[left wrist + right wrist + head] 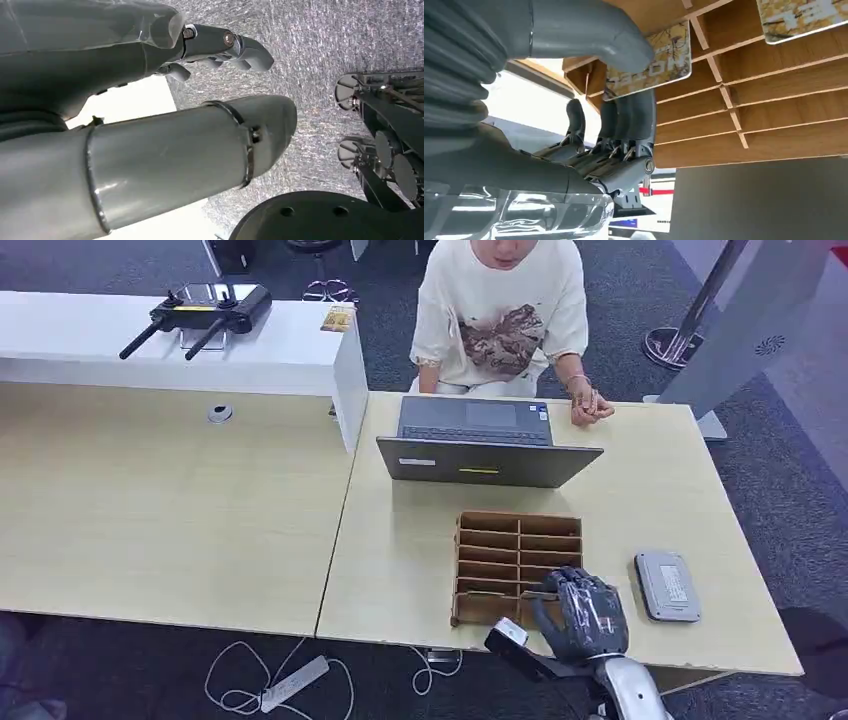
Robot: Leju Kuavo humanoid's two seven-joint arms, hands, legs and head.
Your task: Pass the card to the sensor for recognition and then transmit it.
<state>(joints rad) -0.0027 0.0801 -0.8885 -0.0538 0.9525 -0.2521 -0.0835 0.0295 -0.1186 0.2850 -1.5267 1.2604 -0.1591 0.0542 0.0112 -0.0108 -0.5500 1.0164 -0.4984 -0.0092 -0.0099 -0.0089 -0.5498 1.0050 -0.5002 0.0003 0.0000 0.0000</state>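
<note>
The right robot hand point(585, 612) is reaching over the near right corner of the wooden card rack point(517, 565), which is sitting near the counter's point(400, 560) front edge. In the right wrist view the thumb point(589, 35) is pressing on one face of a gold-patterned card point(649, 62) and the darker fingers point(631, 117) are backing it from the other side, so that hand is pinching the card while it's still w/in or just at its slot. The card's long axis is running along the slot, parallel to the dividers. A second card point(804, 17) is sitting in another slot further along.

The grey sensor pad point(667, 585) is lying flat just beside the rack toward the counter's right edge, near the right robot hand, long axis running front to back. The next move is probably a short lowering into the slot, then letting go of the card; the right arm is clearly the nearer one.

The left robot hand point(220, 45) is hanging over grey carpet, fingers loosely apart and holding nothing.

The counter is light wood, w/ an open laptop point(480, 445) behind the rack and a person point(500, 315) sitting at the far edge, presumably the one to receive the card. A remote controller point(200, 312) is resting on a white ledge at the far left. Cables and a power strip point(293, 682) are lying on the floor by the front edge.
</note>
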